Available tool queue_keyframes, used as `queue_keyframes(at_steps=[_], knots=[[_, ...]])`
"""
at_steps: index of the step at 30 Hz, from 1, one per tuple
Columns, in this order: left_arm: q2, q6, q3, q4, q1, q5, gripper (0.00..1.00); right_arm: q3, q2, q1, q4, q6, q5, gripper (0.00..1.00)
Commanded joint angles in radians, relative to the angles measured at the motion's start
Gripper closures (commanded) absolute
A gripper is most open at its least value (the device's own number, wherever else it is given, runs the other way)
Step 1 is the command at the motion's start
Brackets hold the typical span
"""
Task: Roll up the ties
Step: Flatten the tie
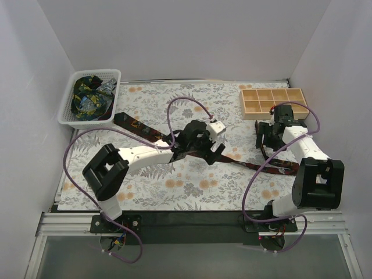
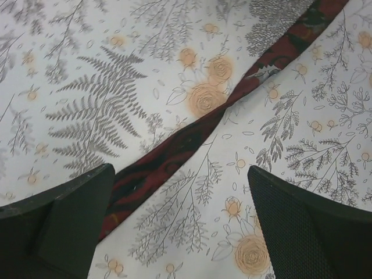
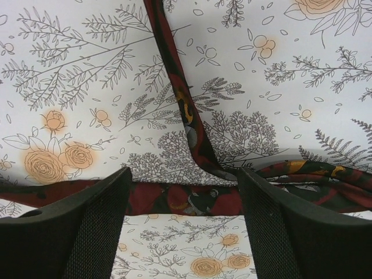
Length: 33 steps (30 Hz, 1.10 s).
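Observation:
A maroon tie (image 1: 136,129) with dark and yellow prints lies across the flowered cloth, from near the basket at the left to the right arm. My left gripper (image 1: 210,152) hangs open over its middle. In the left wrist view the tie (image 2: 174,151) runs diagonally and passes under the left finger (image 2: 64,221), and the gripper (image 2: 180,186) holds nothing. My right gripper (image 1: 266,140) is open over the tie's folded narrow end. In the right wrist view one stretch of the tie (image 3: 192,200) crosses between the open gripper (image 3: 183,186) fingers, and another stretch runs away upward.
A white basket (image 1: 96,72) at the back left holds more dark patterned ties (image 1: 87,97). A wooden compartment box (image 1: 273,100) stands at the back right, just behind the right gripper. White walls close in the table's sides and back. Purple cables loop over both arms.

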Motion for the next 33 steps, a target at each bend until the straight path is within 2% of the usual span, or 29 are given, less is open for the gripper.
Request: queue_keyframes(at_steps=[1, 10, 17, 26, 30, 31, 33], knots=[[0.054, 0.158, 0.077, 0.064, -0.059, 0.032, 0.08, 0.014, 0.019, -0.021, 0.03, -0.004, -0.003, 0.33], [0.241, 0.304, 0.226, 0.121, -0.131, 0.093, 0.15, 0.026, 0.065, -0.027, 0.044, -0.004, -0.031, 0.39], [0.336, 0.35, 0.278, 0.126, -0.141, 0.162, 0.21, 0.025, 0.096, -0.029, 0.053, 0.005, -0.049, 0.42], [0.428, 0.394, 0.33, 0.104, -0.142, 0.168, 0.28, 0.017, 0.115, -0.033, 0.072, 0.005, -0.049, 0.44], [0.451, 0.401, 0.345, 0.091, -0.142, 0.162, 0.39, 0.012, 0.125, -0.033, 0.082, 0.009, -0.046, 0.46], [0.448, 0.402, 0.345, 0.083, -0.144, 0.162, 0.47, 0.012, 0.13, -0.035, 0.082, 0.01, -0.047, 0.46], [0.444, 0.405, 0.342, 0.062, -0.142, 0.157, 0.57, 0.014, 0.134, -0.035, 0.082, 0.012, -0.047, 0.46]])
